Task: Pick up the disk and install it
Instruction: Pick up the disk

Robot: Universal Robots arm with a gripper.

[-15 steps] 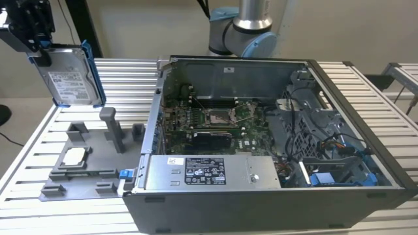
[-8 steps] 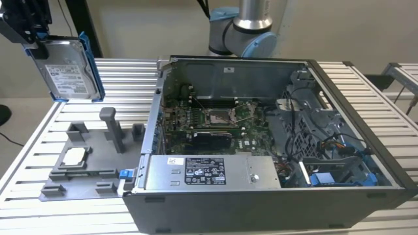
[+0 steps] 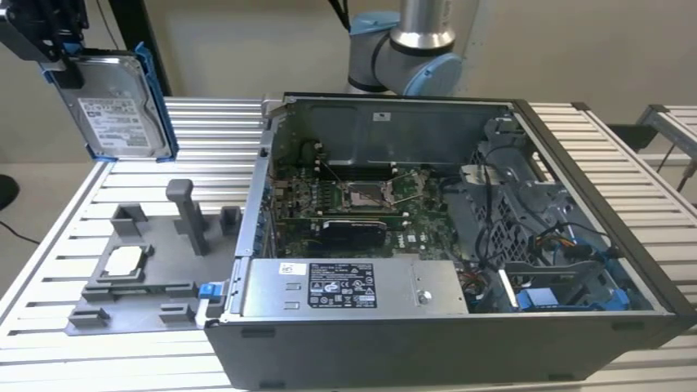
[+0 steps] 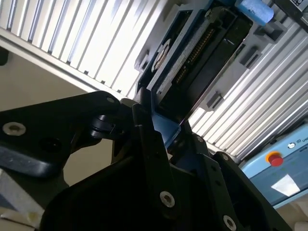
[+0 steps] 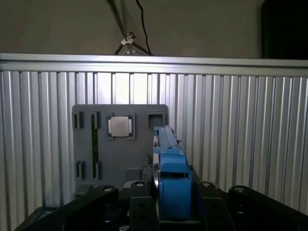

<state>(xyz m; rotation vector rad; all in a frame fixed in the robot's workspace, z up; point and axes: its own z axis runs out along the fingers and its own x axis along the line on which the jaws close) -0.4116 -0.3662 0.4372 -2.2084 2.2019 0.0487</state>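
**Exterior view.** End effector (image 3: pixel 64 65) is clenched on the upper end of the disk (image 3: pixel 117 106), grasping its blue carrier. The disk hangs upright with its label face out, well above the tabletop (image 3: pixel 49 229) at the exterior view's left, near the far end of the grey fixture tray (image 3: pixel 153 245). The open computer case (image 3: pixel 436 229) stands just beside the tray. The disk is well apart from the case and not yet installed.

**Second wrist view.** The fingers (image 4: pixel 144 139) pinch the blue carrier edge, and the disk's free end points toward the slatted tabletop.

**First wrist view.** The disk is seen edge-on between the fingers, above the tray and its small silver chip (image 5: pixel 121 126).

**Risk (judgement).** The hold is at one end only, so the disk could pivot or slip during a swing. The carrier tabs could catch the case wall or the loose cables (image 3: pixel 534 220).

**Writing.** There are white printed labels on the disk and on the power-supply box (image 3: pixel 348 286). I cannot make out the print.
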